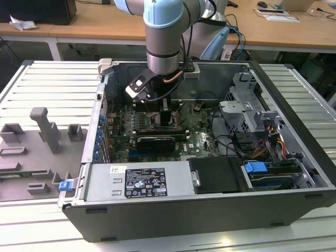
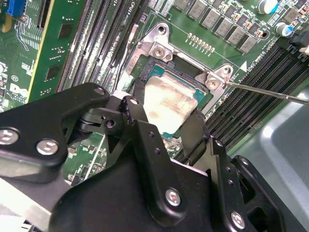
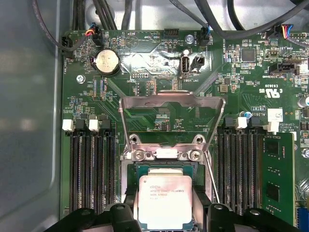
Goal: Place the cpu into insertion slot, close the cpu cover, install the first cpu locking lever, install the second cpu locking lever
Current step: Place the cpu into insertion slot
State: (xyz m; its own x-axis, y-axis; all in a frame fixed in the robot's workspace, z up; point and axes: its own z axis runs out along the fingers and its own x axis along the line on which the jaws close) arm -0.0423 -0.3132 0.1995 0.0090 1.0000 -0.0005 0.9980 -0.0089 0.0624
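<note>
Pinching the cpu (image 3: 165,195) by its side edges, your gripper (image 2: 165,108) has its jaws clamped on what's probably a light, stiff, fragile chip.

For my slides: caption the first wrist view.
Black gripper holds pale silver square cpu over dark silver-rimmed insertion slot; silver frame cpu cover stands open.

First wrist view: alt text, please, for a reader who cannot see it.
The black gripper holds the cpu by two opposite edges at the insertion slot on a green motherboard. The cpu cover stands open beyond the slot, with long memory slots on either side.
</note>
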